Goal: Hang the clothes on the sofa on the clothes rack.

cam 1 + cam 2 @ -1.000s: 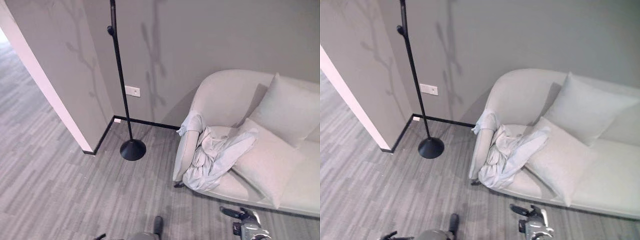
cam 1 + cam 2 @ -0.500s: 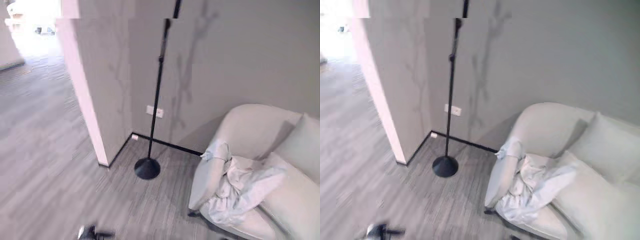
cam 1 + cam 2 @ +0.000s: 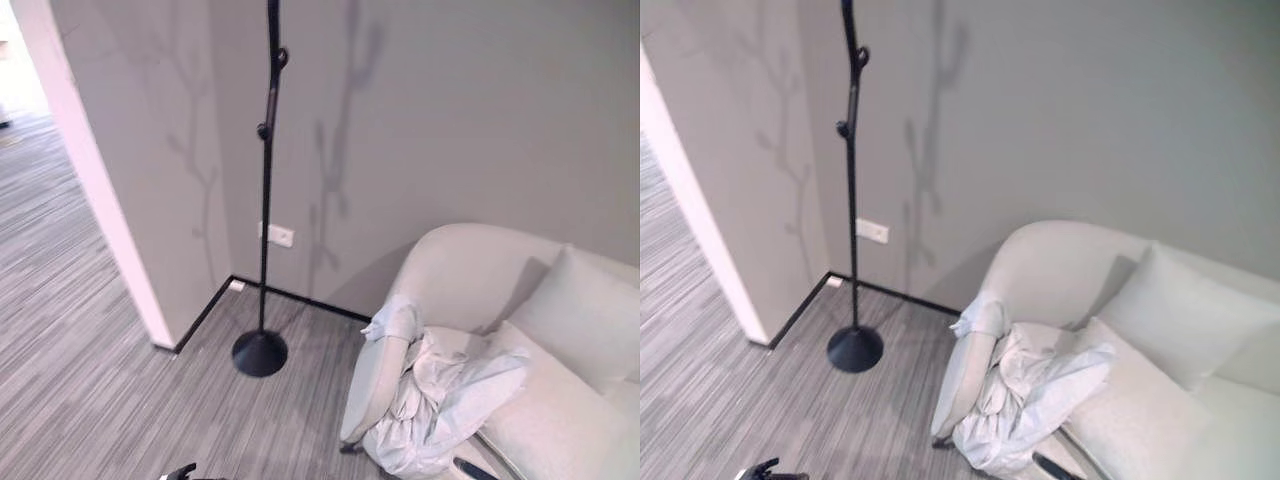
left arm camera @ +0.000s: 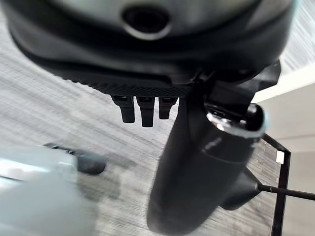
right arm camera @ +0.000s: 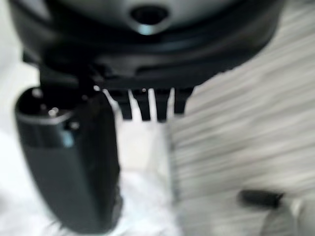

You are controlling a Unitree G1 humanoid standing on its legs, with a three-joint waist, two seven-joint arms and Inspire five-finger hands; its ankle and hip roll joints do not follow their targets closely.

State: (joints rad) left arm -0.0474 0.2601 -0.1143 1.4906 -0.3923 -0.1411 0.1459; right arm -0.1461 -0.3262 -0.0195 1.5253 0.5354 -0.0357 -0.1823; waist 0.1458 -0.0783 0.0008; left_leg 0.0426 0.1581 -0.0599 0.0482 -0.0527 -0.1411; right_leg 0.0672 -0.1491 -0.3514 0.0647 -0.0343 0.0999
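Head views: a pale crumpled garment (image 3: 432, 400) lies heaped on the sofa (image 3: 470, 290), draped over the seat edge beside the armrest, touching a cushion (image 3: 560, 420). A black clothes rack (image 3: 266, 200) stands on the grey carpet in the wall corner, well apart from the sofa. No writing can be read. Left wrist view: the left hand (image 4: 197, 177) hangs over carpet, fingers straight, holding nothing. Right wrist view: the right hand (image 5: 74, 162) hovers above the garment, fingers extended, empty.
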